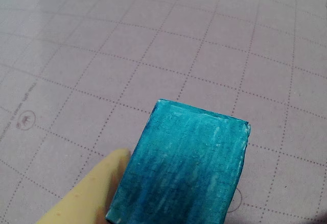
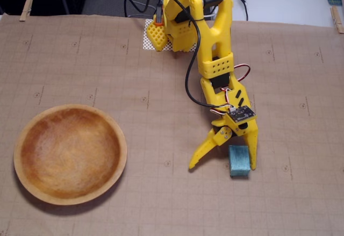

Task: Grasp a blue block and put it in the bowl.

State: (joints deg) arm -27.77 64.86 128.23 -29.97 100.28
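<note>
The blue block (image 2: pixel 239 161) lies on the brown grid mat at the right of the fixed view. My yellow gripper (image 2: pixel 223 166) is open and lowered around it. The block sits between the jaws, close against the left finger, and the right finger stands well apart from it. In the wrist view the block (image 1: pixel 184 168) fills the lower middle, with one pale yellow finger (image 1: pixel 92 193) to its left; the other finger is out of view. The wooden bowl (image 2: pixel 70 109) sits empty at the left of the fixed view, far from the gripper.
The arm's yellow base (image 2: pixel 188 26) stands at the mat's top middle, with black cables behind it. Wooden clothespins (image 2: pixel 26 7) hold the mat's top corners. The grid mat (image 2: pixel 161 193) covers the table between bowl and block.
</note>
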